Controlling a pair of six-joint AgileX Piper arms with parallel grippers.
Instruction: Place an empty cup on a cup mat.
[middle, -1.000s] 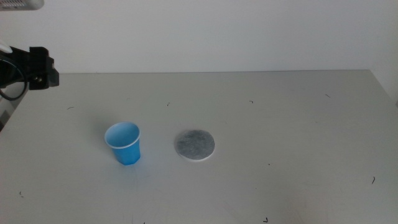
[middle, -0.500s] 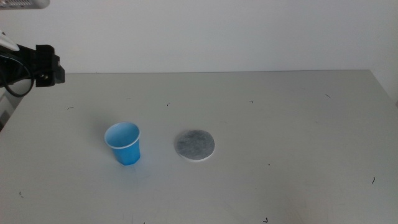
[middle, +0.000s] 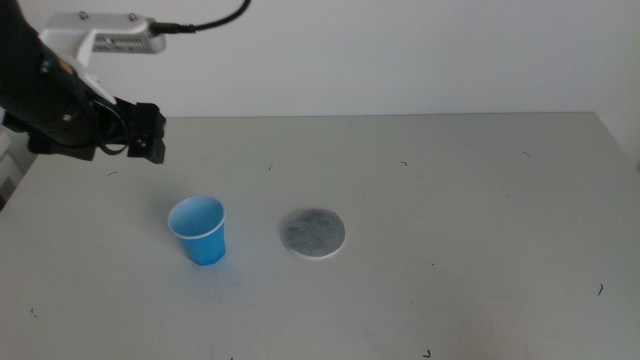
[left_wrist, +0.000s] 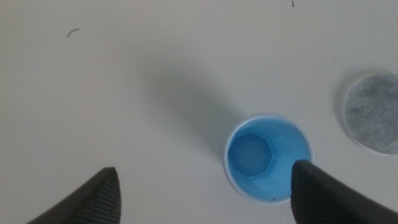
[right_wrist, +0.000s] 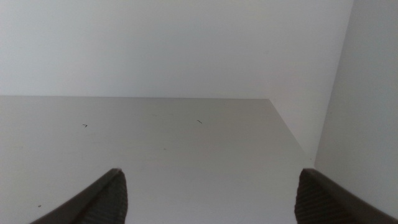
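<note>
The blue paper cup (middle: 199, 231) stands upright on the smooth grey table (middle: 460, 200), just left of the flat, round, speckled grey mat (middle: 313, 233). They do not touch. The left gripper (middle: 150, 134) hangs up behind the cup, jaws spread wide. The right gripper (right_wrist: 211, 193) waits elsewhere, jaws wide too.
</note>
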